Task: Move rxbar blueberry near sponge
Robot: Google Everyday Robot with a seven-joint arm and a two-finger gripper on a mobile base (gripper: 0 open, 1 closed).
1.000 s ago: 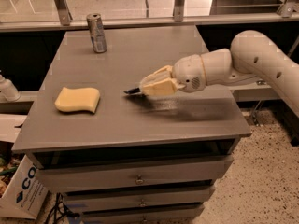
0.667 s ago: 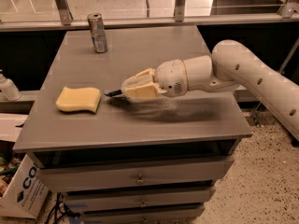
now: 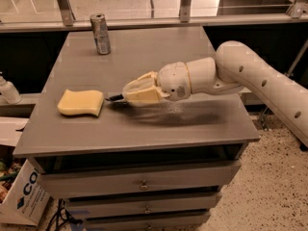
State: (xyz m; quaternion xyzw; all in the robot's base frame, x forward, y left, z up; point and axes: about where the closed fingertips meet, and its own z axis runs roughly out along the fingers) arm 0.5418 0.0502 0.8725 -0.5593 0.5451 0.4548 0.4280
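- A grey cabinet [image 3: 159,129] with a flat top and drawers below is seen; the pincer is held low over its top, near the middle.
- A thick white arm [image 3: 250,76] is stretched in from the picture's right, behind the pincer, and a dark shadow is cast on the top beneath it.
- The gripper [image 3: 123,97], a cream-coloured pincer, is pointed toward the picture's left, with its fingers drawn close together around a thin dark object.
- The sponge [image 3: 81,102], pale yellow with wavy edges, is laid flat on the top just ahead of the pincer's tips, apart from them by a small gap.
- A silver can [image 3: 100,33] is stood upright well beyond the pincer, near the far edge of the top.
- The rxbar blueberry [image 3: 115,98] is held at the pincer's tips; only a small dark end is shown poking out, close to the sponge's near side, and contact with the sponge cannot be made out.
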